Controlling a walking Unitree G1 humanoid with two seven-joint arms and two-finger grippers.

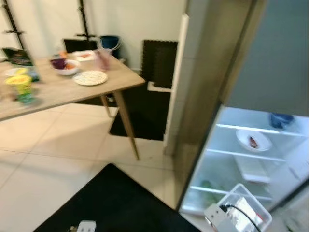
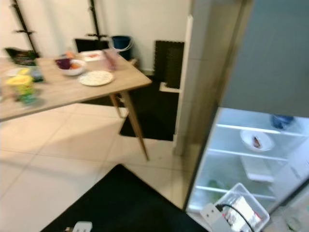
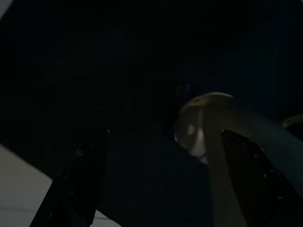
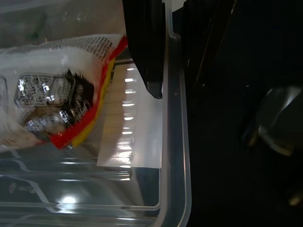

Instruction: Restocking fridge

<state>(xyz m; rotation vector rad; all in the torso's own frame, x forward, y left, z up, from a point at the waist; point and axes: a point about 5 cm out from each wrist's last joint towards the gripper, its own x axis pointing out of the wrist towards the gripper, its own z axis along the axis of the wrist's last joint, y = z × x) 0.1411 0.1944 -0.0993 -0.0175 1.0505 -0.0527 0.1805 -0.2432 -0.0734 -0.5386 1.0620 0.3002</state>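
At the far left, a light wooden table with slanted legs (image 1: 58, 89) is being shown with a yellow-lidded cup (image 1: 20, 86), a white bowl of dark and orange food (image 1: 64, 65) and a pale round plate (image 1: 90, 78) standing apart on its top, so further stock is judged to be waiting there, well away from the refrigerator. A black floor mat (image 1: 116, 203) is being crossed underfoot; its edge is being judged a trip risk while a load is being carried. The left gripper (image 3: 165, 189) is being held idle in deep shade, its two black fingers being kept spread with nothing between them. Further right, the open, lit refrigerator compartment with glass shelves (image 1: 251, 159) is being approached, a white bowl (image 1: 254, 140) and a dark blue item (image 1: 281, 119) already sitting on its upper shelves. At the lower right, a clear rectangular plastic container (image 4: 173, 118) is being carried by the right gripper (image 4: 147, 52), whose fingers are being pinched on the thin rim of one wall, just in front of the lower shelves. Inside it, a white food packet with red and yellow edging (image 4: 57, 109) is lying loose. A one-sided rim hold is being judged fragile: the container could be tilted or slipped free, the packet could be slid out, or a corner could be knocked against a shelf edge or the door frame, especially as the head views are being blurred by motion.
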